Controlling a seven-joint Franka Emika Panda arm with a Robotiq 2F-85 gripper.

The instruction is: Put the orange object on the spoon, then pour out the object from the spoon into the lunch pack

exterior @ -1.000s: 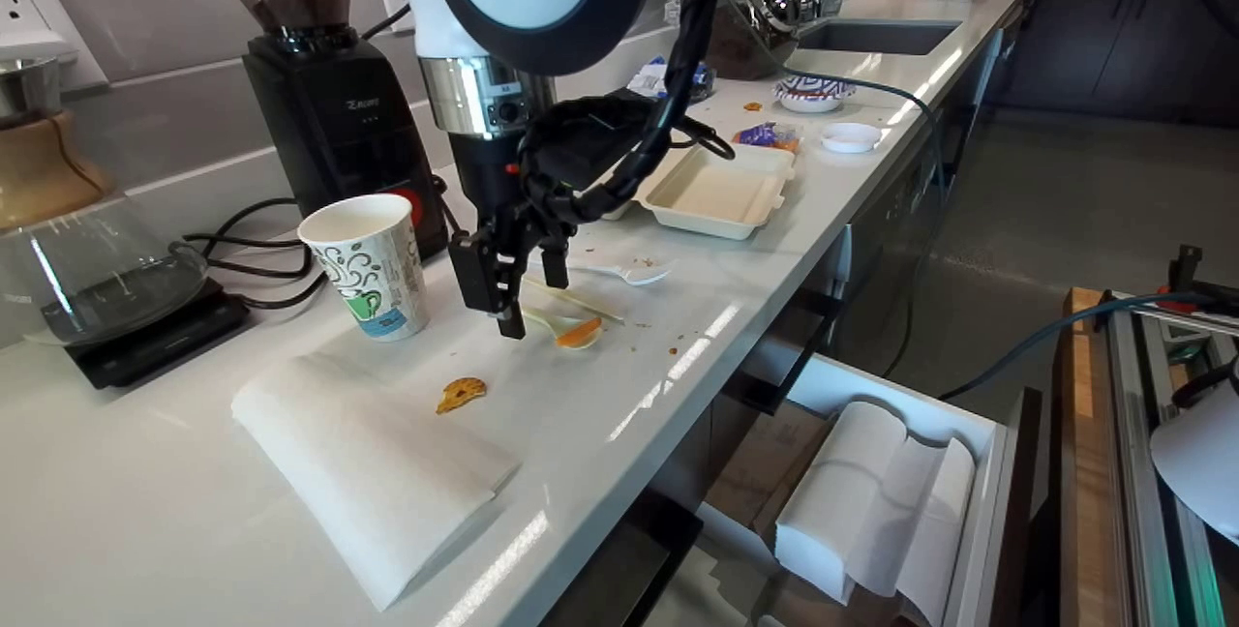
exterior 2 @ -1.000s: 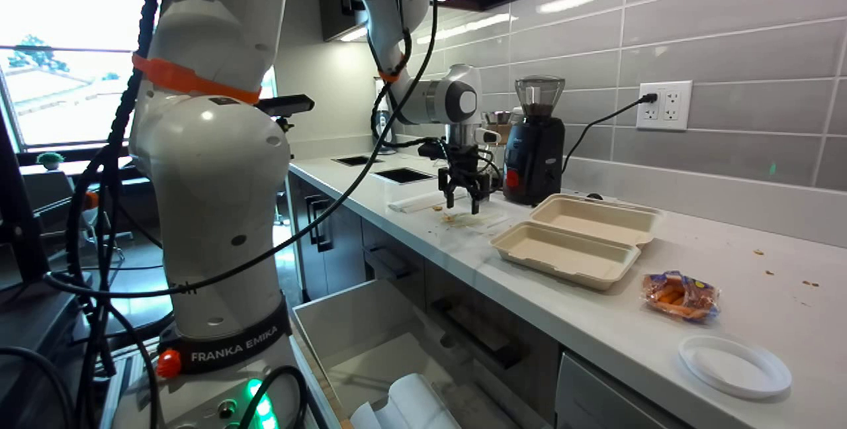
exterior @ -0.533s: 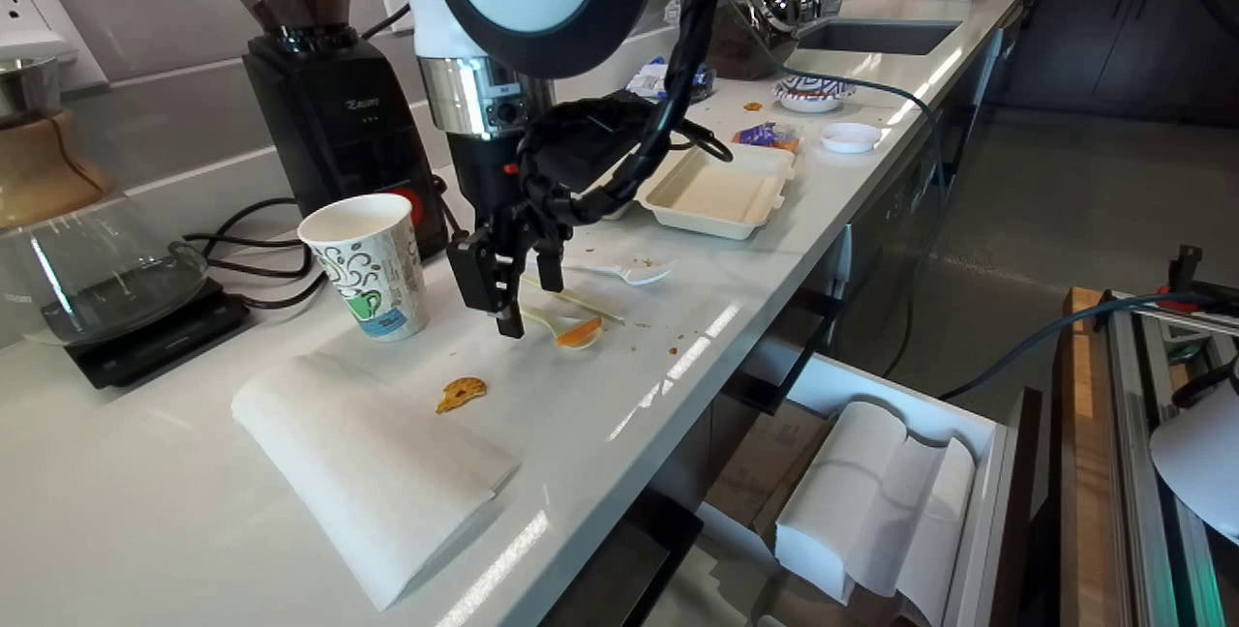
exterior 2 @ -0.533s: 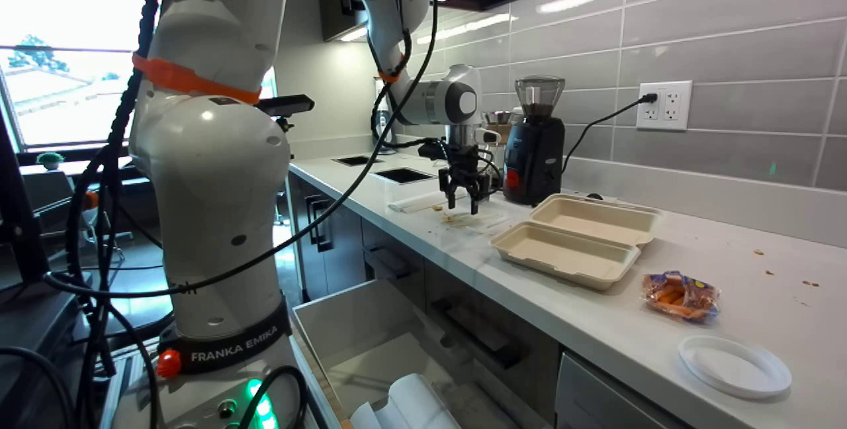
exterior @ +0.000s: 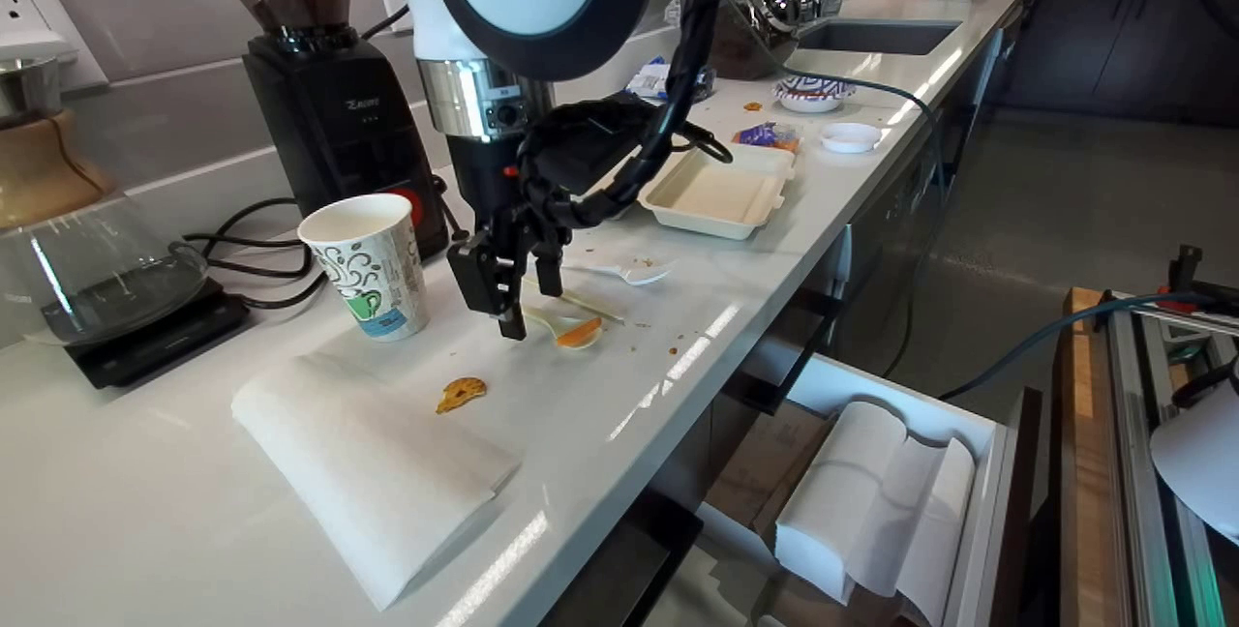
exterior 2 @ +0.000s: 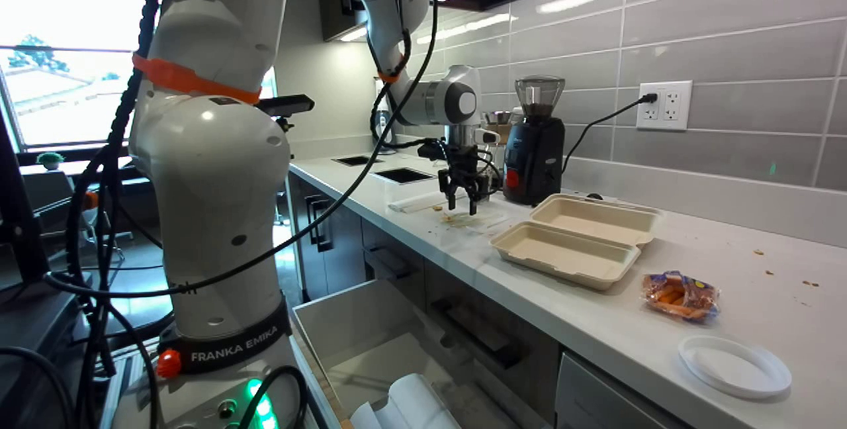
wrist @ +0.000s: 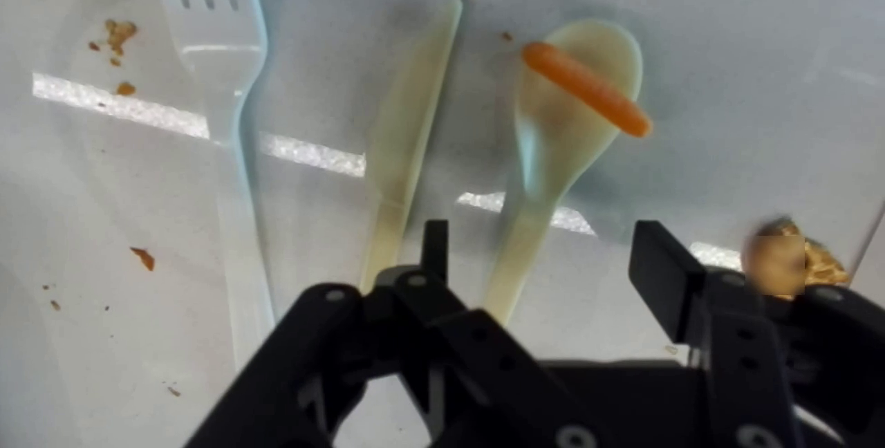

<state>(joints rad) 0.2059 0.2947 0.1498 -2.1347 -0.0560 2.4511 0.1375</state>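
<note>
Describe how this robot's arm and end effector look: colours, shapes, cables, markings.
The arm is glossy white with rounded links, an orange strap and a black band lettered FRANKA EMIKA. Black cables run alongside. A silvery collar leads to the end effector, which is black with two blocky, jointed fingers.

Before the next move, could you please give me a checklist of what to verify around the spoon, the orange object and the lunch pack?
Orange object on the spoon: ok; it lies across the bowl.
Balance for lifting: cannot tell; an end juts past the rim, so it might roll.
Jaws open: ok; in the wrist view the spoon's handle shows in the gap between them.
Jaws low enough to grip the handle: cannot tell from these views.
Knife out of the way: cannot tell; its handle runs out of sight behind one jaw.
Lunch pack ready: ok; it lies open in an exterior view.
</note>
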